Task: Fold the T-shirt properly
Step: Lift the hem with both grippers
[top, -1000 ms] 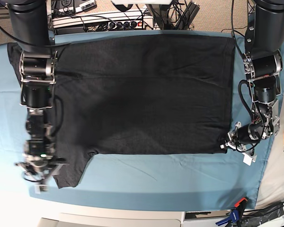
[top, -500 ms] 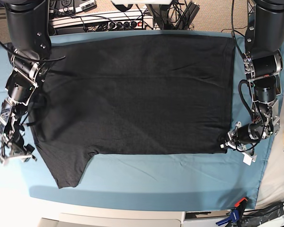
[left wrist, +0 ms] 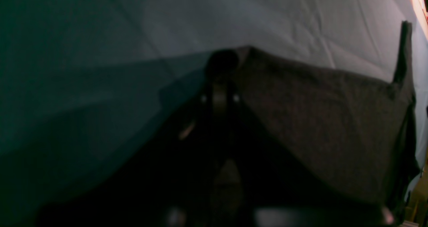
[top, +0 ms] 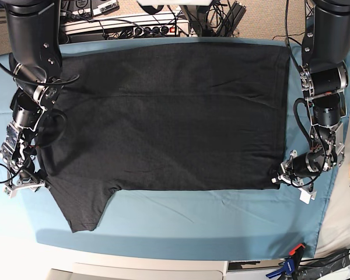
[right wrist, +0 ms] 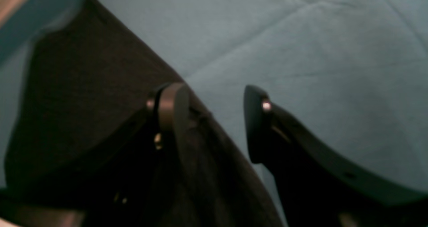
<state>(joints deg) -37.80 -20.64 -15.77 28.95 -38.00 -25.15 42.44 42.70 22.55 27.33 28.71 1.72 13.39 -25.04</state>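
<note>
- The big black cotton T-shirt lies spread out flat on the teal blue table cloth. Its plain side faces up.
- The shirt cloth looks soft and a bit fuzzy, with a fine woven grain. It makes a wide box shape, with one short sleeve poking out toward the front edge of the table.
- The table cloth is smooth and thin, with long straight fold lines pressed into it.
- The left gripper is made of dark metal and black plastic. It sits at the bottom corner of the shirt. In the left wrist view its two jaws are pressed tight together, with the shirt corner right at their tips. The cloth seems pinched between them, but the view is dark and blurry there.
- From that corner the shirt spreads off to one side of the jaws, and bare table cloth lies on the other side.
- The right gripper has two smooth, dark, curved fingers with small shiny screws. Its jaws stand wide apart and hold nothing.
- One jaw of the right gripper is over the black shirt edge. The other jaw is over bare blue cloth. The shirt edge runs through the gap between them.
- In the base view the right gripper is low at the sleeve end of the shirt.
- No words or labels can be read on the shirt.
</note>
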